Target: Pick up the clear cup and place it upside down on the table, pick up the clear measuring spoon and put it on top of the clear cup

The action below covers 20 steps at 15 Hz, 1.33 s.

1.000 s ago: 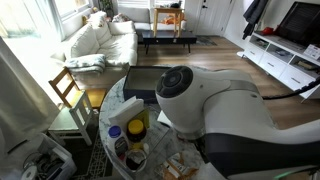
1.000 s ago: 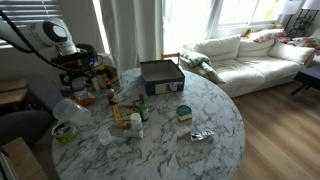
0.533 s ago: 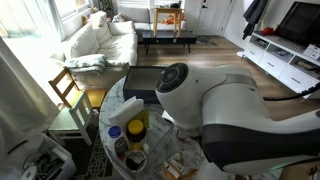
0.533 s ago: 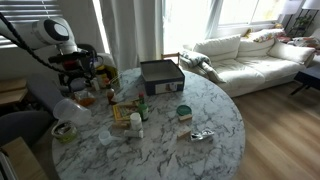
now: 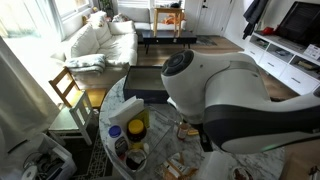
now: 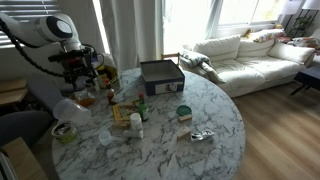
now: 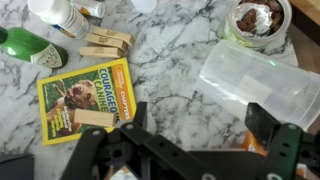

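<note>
The clear cup [image 7: 255, 85] lies on its side on the marbled table [image 7: 175, 60], a translucent tumbler also seen near the table's edge in an exterior view [image 6: 72, 108]. My gripper [image 7: 200, 125] hovers over it, open, with nothing between the fingers; the cup lies just beyond the right finger [image 7: 265, 120]. From outside, the gripper [image 6: 78, 72] hangs above the cluttered side of the table. A small clear glinting item [image 6: 202, 135], possibly the measuring spoon, lies far across the table; it is too small to tell.
A yellow magazine [image 7: 88, 95], a green bottle [image 7: 30, 45], wooden pegs [image 7: 107, 45], a white bottle [image 7: 60, 12] and a bowl of brown bits [image 7: 258, 18] crowd around the cup. A dark box [image 6: 160, 75] and a small green-lidded tin [image 6: 184, 112] stand further off.
The arm has shifted slightly, its big joint filling more of an exterior view. The gripper stays open and the cup has not moved.
</note>
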Tool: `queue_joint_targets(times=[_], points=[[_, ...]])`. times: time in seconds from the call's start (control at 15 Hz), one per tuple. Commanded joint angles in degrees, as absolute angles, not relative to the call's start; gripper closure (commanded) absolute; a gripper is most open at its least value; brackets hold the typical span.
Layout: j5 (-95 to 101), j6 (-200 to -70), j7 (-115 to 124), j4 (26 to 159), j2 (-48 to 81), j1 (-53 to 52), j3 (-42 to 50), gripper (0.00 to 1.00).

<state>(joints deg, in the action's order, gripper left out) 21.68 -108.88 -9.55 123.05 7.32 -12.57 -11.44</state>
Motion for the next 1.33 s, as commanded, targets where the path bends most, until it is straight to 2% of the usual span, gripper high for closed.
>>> queue_joint_targets(times=[0.0,0.73,0.8,1.27], points=[[18.7,-108.1,-3.5,125.3,3.1,-10.7,-9.8,0.00],[0.1,-111.9,9.9,141.1,-7.3,-5.9,-5.6,0.00],[3.7,-109.1,7.2,136.2,-3.6,-6.1,-6.0,0.00],[3.5,-109.3,7.5,136.3,-3.8,-6.1,-6.1,0.00]])
